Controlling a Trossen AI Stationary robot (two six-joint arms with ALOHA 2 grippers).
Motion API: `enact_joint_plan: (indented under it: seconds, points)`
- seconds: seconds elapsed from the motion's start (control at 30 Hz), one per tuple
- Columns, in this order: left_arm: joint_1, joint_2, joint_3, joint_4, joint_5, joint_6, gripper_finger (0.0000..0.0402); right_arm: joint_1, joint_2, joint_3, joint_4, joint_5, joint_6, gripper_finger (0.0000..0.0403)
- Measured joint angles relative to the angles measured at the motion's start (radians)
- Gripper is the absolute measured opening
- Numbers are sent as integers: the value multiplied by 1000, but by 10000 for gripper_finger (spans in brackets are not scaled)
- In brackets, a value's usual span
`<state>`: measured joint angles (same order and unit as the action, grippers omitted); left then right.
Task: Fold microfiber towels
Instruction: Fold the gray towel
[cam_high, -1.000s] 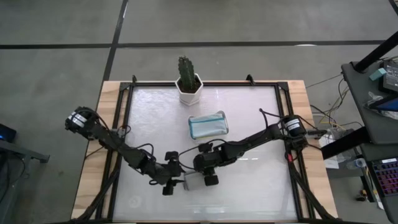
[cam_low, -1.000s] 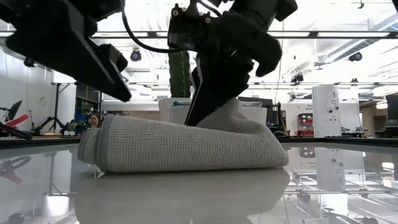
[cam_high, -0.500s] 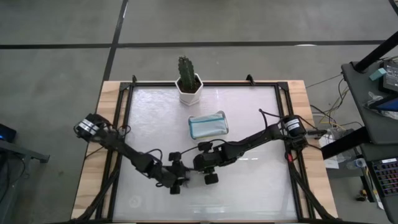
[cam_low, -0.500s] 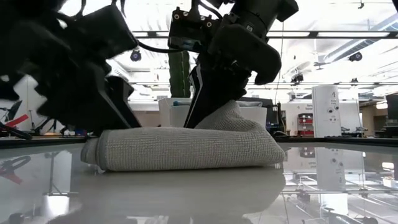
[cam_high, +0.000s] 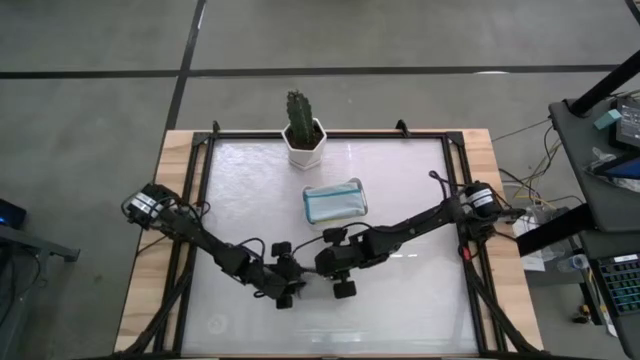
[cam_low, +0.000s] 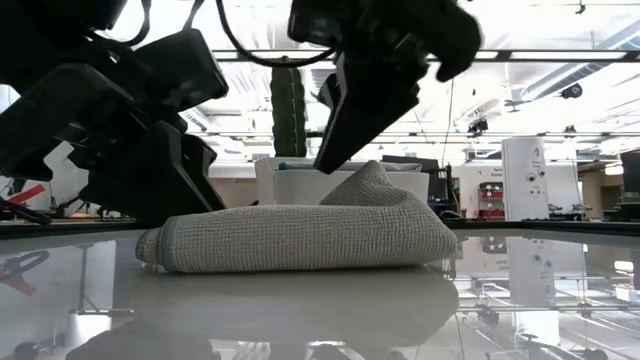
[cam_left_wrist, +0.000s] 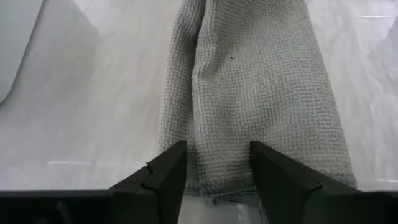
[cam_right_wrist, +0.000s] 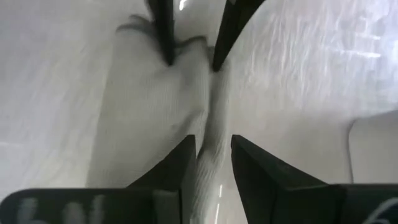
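Observation:
A grey microfiber towel (cam_low: 300, 235) lies folded on the glass table, with a raised fold (cam_low: 375, 180) near its right end in the low view. My right gripper (cam_right_wrist: 213, 158) is above that fold and is still partly open. My left gripper (cam_left_wrist: 217, 177) is open and low at the towel's other end (cam_low: 160, 245). Its two fingers stand over the cloth with a strip of it between them. In the high view both grippers (cam_high: 292, 290) (cam_high: 335, 278) cover the towel. My left gripper slants down onto the towel's end edge (cam_left_wrist: 217, 186), fingers along the towel's length; I cannot tell whether they touch the cloth. My right gripper hovers over the raised fold (cam_right_wrist: 211, 140) with nothing between its two fingers, slanting down from above. The fold stands up while the rest of the towel lies on the table.
A cactus in a white pot (cam_high: 301, 135) stands at the table's far edge. A pale tray with a teal rim (cam_high: 335, 201) lies in front of it, just beyond the grippers. Bare glass spreads to the left, right and near side.
My left gripper has come down toward the table and in to the towel's left end. My right gripper has risen a little above the raised fold. The towel stays lying where it was, its left end slightly flatter.

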<state>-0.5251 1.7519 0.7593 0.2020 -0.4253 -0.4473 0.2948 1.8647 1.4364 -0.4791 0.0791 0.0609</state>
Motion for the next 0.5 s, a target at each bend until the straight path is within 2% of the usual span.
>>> enact_joint_plan:
  seconds: [0.1,0.37,0.5]
  points:
    - [0,0,0,0,1,7,132,16,-4,0,-24,0,16,93]
    - [0,0,0,-1,1,9,13,57,-4,-4,-74,0,56,89]
    - [0,0,0,-1,1,12,6,59,-4,-18,-87,11,77,68]
